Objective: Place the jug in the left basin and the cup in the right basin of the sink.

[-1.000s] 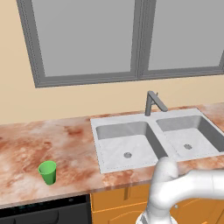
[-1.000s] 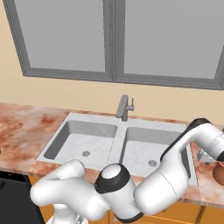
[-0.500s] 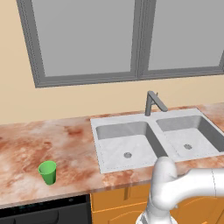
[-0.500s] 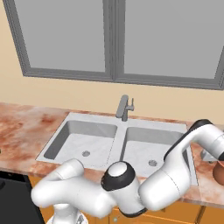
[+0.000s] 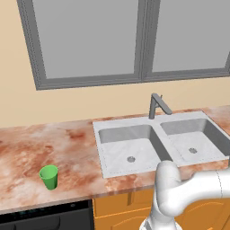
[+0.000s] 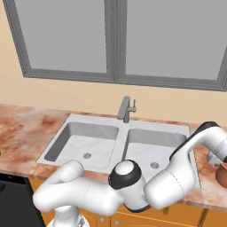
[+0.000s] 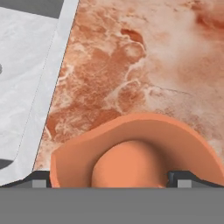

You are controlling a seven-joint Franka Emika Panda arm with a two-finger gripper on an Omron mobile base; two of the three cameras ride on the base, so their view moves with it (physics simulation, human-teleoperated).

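Observation:
The terracotta jug (image 7: 131, 151) stands on the marble counter just right of the sink; its flared rim shows close below my hand, and it also shows at the far right edge (image 6: 221, 176). My gripper (image 7: 111, 179) is open, with one fingertip (image 7: 39, 180) on each side of the rim. The green cup (image 5: 48, 177) stands upright on the counter far left of the sink. The left basin (image 5: 130, 150) is about as wide as the right one, and the right basin (image 5: 193, 144) lies beside it. Nothing stands in either. The right basin's floor (image 7: 19, 65) lies left of the jug.
An angular grey faucet (image 5: 157, 106) rises behind the divider between the basins. The sink's flat rim (image 7: 48, 92) runs between the jug and the right basin. Windows line the wall behind. Wooden cabinets and a dark appliance (image 5: 45, 220) sit under the counter.
The arm has reached a little further right and down toward the jug. The cup and the jug have not moved, and the jaws have stayed wide.

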